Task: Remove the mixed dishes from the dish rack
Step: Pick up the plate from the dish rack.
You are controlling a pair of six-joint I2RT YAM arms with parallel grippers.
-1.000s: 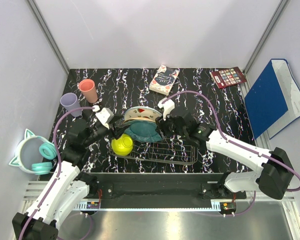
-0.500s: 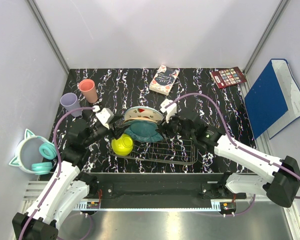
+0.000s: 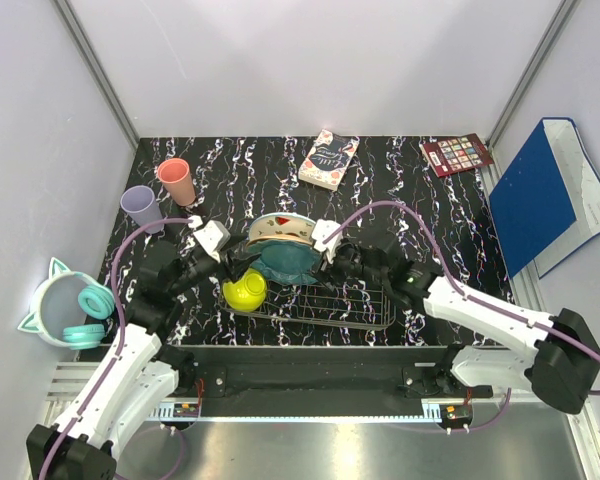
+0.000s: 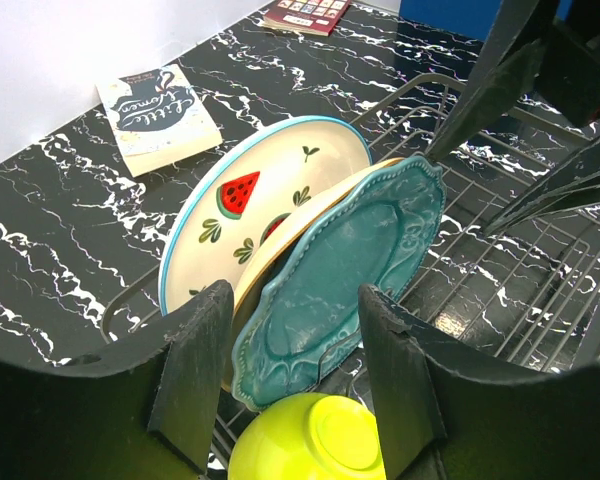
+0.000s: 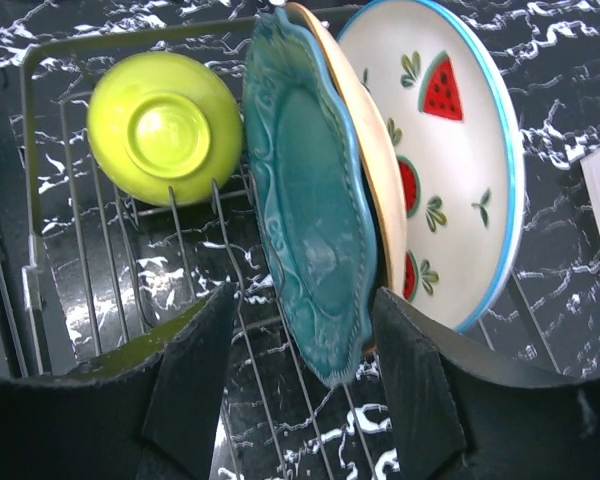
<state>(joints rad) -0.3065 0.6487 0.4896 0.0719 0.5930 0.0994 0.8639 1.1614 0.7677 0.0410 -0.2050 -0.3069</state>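
The dish rack holds three upright plates and a bowl. The teal scalloped plate stands nearest, with a peach plate behind it. Behind that is a white plate with red watermelon slices. A yellow-green bowl lies upside down at the rack's left end. My left gripper is open just above the bowl. My right gripper is open, its fingers either side of the teal plate's edge. A salmon-pink cup and a lilac cup stand on the table, back left.
A pair of mint cat-eared headphones with teal ear cushions sits off the table's left edge. A book and a red booklet lie at the back. A blue binder leans at the right. A black frame rail runs along the front.
My right gripper has moved only slightly at the teal plate. The left arm has barely shifted.
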